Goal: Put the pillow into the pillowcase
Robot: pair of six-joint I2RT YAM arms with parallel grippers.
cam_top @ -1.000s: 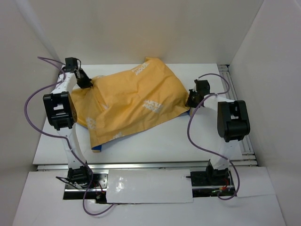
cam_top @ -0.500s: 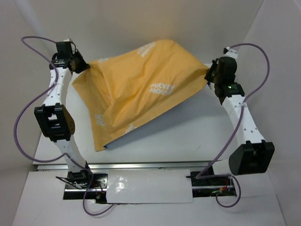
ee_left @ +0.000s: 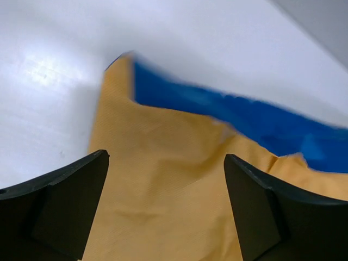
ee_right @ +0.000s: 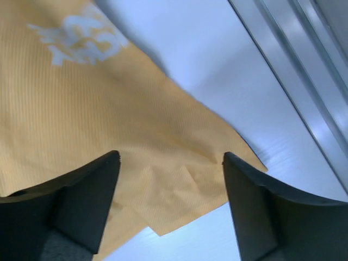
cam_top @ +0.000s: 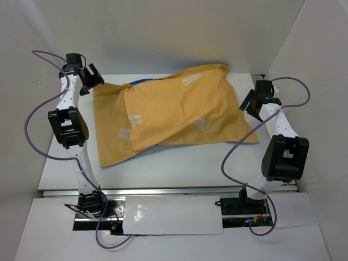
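The pillowcase [cam_top: 168, 111] lies crumpled on the table, orange-yellow side up, with a strip of its blue side [cam_top: 142, 82] showing at the far edge. No pillow shows in any view. My left gripper [cam_top: 95, 77] stands open just off the case's far-left corner. In the left wrist view, orange cloth [ee_left: 163, 196] and blue cloth [ee_left: 244, 117] lie below the spread fingers [ee_left: 65, 201], untouched. My right gripper [cam_top: 247, 101] is open beside the case's right edge. Its wrist view shows a folded orange corner [ee_right: 168, 190] lying free between the fingers [ee_right: 261, 212].
White walls close in the table at the back and both sides. A metal rail [cam_top: 267, 87] runs along the table's right side, also seen as the rail [ee_right: 304, 81] in the right wrist view. Purple cables [cam_top: 35, 117] loop off both arms.
Both grippers have opened and let go of the pillowcase. It was stretched up in the air between them and has dropped onto the table. The right arm has moved up and to the right.
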